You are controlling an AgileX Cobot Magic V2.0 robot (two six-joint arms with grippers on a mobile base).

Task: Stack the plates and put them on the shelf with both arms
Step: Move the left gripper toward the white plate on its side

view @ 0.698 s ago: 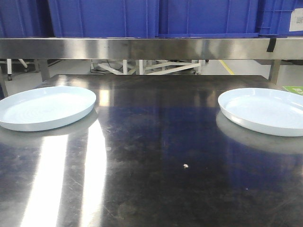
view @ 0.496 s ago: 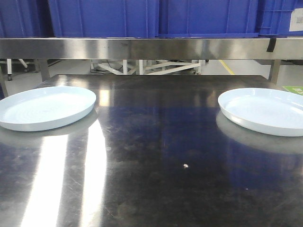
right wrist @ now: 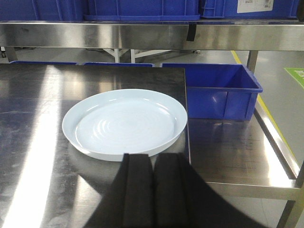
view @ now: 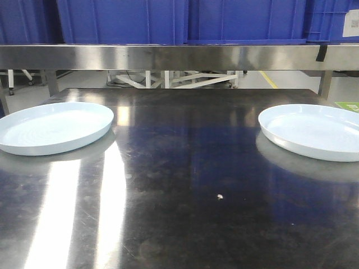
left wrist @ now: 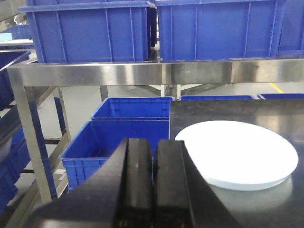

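Note:
Two pale bluish-white plates lie apart on the dark steel tabletop: the left plate [view: 53,127] [left wrist: 240,154] and the right plate [view: 314,131] [right wrist: 126,123]. The shelf rail [view: 179,57] [left wrist: 142,73] [right wrist: 142,35] runs across the back, above the table. My left gripper [left wrist: 153,142] is shut and empty, hanging off the table's left edge, short of the left plate. In the right wrist view my right gripper [right wrist: 153,157] is shut and empty, just in front of the right plate's near rim. Neither gripper shows in the front view.
Blue bins [view: 185,21] [left wrist: 95,31] fill the shelf tier above the rail. More blue bins [left wrist: 114,142] stand on the floor left of the table. Right of the table a blue bin [right wrist: 221,90] rests on a lower steel ledge [right wrist: 232,161]. A small crumb [view: 220,196] lies mid-table.

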